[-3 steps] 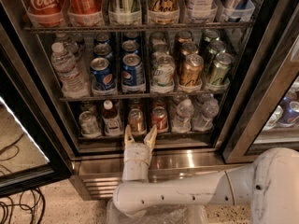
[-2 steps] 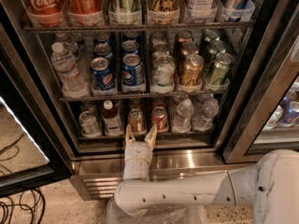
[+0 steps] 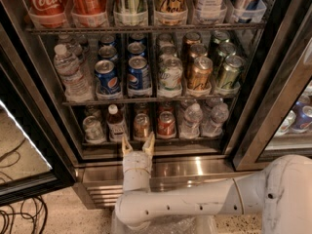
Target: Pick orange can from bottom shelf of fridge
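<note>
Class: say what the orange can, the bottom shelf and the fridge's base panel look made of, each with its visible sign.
Orange can: likely thin metal, silvery top. Bottom shelf: seemingly dark coated wire, metal front edge. Base panel: probably stainless steel, ribbed, reflective. The claw, open, sits just before the can.

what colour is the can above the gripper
The orange can is dull orange-brown with a silver top (camera view); the gripper is open in front of it.
</note>
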Tool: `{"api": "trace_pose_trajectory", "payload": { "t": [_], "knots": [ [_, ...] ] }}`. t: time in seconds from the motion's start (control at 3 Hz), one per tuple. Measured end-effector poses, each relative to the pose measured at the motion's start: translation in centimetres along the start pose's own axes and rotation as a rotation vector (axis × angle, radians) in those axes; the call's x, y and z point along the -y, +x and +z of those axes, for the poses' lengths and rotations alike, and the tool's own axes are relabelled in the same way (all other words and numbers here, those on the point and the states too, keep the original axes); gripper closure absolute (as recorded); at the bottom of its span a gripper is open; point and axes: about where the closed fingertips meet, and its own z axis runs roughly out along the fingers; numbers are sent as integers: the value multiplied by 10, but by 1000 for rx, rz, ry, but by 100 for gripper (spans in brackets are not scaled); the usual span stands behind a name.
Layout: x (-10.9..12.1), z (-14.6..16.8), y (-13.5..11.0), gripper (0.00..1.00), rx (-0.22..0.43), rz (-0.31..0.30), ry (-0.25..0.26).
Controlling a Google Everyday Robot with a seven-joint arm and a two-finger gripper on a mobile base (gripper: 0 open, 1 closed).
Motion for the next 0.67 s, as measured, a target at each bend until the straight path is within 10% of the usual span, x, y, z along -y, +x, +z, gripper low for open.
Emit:
{"api": "trace_pose_trajectory", "payload": {
  "t": [0.67],
  "knots": [
    [9, 2, -2, 34, 10, 6, 30]
  ]
}}
